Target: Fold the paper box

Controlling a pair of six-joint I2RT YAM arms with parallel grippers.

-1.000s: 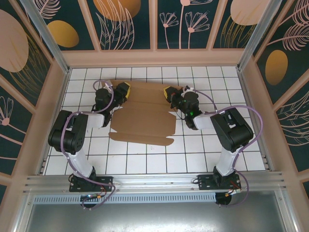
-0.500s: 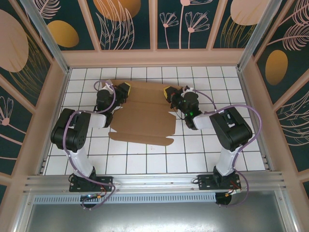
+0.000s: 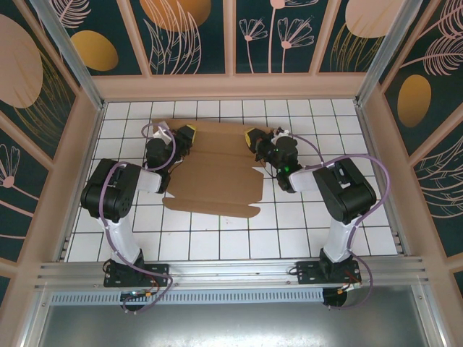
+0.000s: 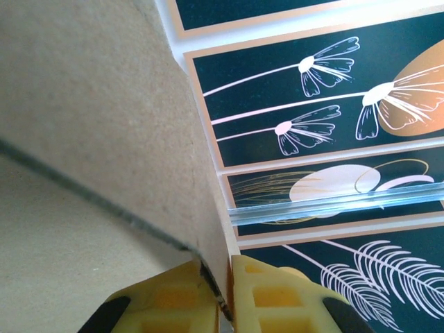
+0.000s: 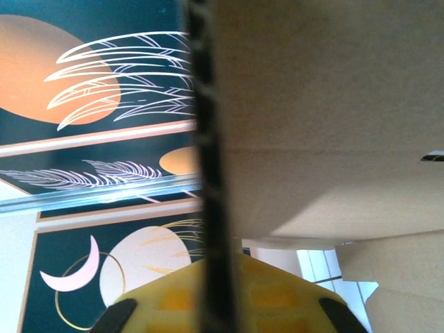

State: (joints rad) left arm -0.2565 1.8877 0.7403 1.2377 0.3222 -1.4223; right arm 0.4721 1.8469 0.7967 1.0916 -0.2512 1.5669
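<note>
The paper box [image 3: 217, 170] is a brown die-cut cardboard sheet lying mostly flat on the white tiled floor. My left gripper [image 3: 187, 135] is at its far left corner. In the left wrist view its yellow fingers [image 4: 277, 291] are shut on a raised cardboard flap [image 4: 104, 118], with the flap's edge running down between them at the left gripper [image 4: 225, 270]. My right gripper [image 3: 253, 137] is at the far right corner. In the right wrist view a dark, blurred cardboard edge [image 5: 208, 173] passes between its yellow fingers [image 5: 277, 295], which lie close against both sides at the right gripper [image 5: 220, 277].
Patterned dark panels with tan frames [image 3: 231, 36] wall the cell at the back and sides. White tiles [image 3: 217, 242] lie open between the cardboard and the arm bases. A metal rail [image 3: 231, 271] crosses the near edge.
The left gripper's fingers have closed on the cardboard flap, and the left arm's elbow has shifted slightly right. The right arm has barely moved.
</note>
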